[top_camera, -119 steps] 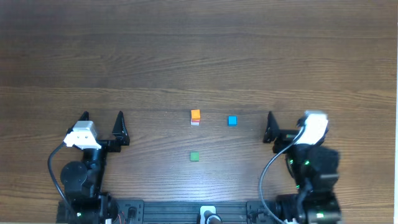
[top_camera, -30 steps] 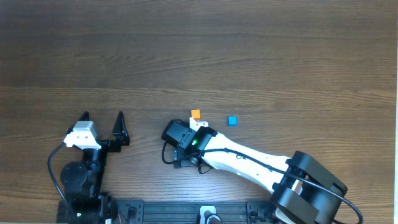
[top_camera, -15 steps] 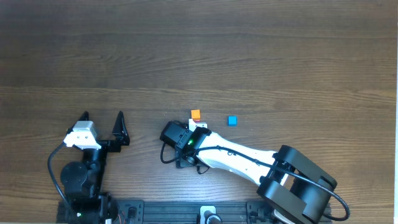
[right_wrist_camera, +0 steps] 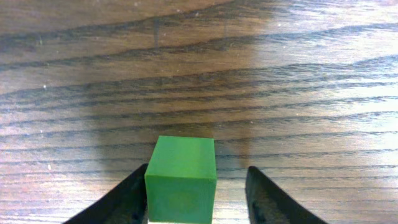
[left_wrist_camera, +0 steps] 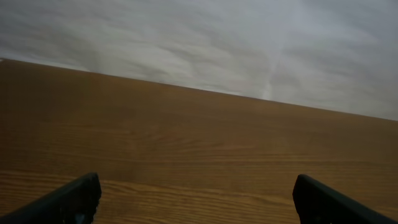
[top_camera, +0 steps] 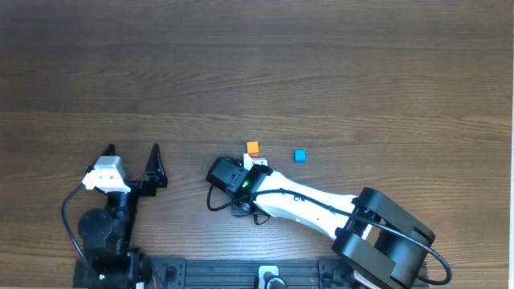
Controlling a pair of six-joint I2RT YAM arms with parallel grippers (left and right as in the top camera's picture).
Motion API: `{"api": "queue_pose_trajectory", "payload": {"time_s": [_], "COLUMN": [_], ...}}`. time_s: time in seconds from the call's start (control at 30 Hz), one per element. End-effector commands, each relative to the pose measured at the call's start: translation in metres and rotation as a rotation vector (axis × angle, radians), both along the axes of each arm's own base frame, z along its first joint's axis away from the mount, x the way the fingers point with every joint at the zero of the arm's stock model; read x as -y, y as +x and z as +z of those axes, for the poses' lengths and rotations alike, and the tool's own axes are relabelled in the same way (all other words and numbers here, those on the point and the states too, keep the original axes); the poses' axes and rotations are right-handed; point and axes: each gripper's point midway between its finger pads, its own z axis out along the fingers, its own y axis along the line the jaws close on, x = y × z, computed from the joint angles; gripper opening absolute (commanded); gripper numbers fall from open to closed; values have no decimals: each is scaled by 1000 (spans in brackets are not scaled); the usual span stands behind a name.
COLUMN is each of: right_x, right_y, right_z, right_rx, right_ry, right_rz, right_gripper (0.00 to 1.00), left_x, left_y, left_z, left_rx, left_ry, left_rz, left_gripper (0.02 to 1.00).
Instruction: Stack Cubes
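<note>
"So, where is the green cube (right_wrist_camera: 181,168)?"
"On the table (top_camera: 321,64), near the middle, between the fingers of my right gripper (right_wrist_camera: 196,177). They're spread: one close against it, a gap on the other side, nothing clenched."
"And the rest?"
"Orange cube (top_camera: 253,148) and blue cube (top_camera: 299,156) lie just beyond, blue to the right. My left gripper (top_camera: 132,149) sits near left, released wide"

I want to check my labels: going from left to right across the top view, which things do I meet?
left gripper → orange cube → blue cube
</note>
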Motion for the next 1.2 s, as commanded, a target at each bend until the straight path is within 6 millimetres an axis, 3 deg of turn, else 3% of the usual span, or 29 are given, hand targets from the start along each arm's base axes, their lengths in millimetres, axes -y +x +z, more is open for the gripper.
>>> {"api": "queue_pose_trajectory", "payload": {"time_s": [0.03, 0.33, 0.83, 1.03, 1.2], "right_x": [1, -3, -5, -7, -4], "right_y": [-1, 0, 2, 9, 21], "right_z": [-4, -4, 0, 30, 69], "right_rx": [5, 14, 19, 65, 120], "right_ry": [-16, -2, 8, 13, 4], "right_rz": [-2, 3, 3, 3, 18], "right_gripper": [421, 299, 215, 209, 207], "left_x": [1, 1, 1, 1, 1], "left_y": [0, 0, 0, 0, 0], "left_z": [-1, -1, -1, -1, -1], "left_rx": [4, 4, 4, 3, 3], "left_ry": [14, 14, 14, 14, 14], "left_rz": [-8, -8, -8, -8, -8], "left_gripper": [998, 998, 998, 998, 998]}}
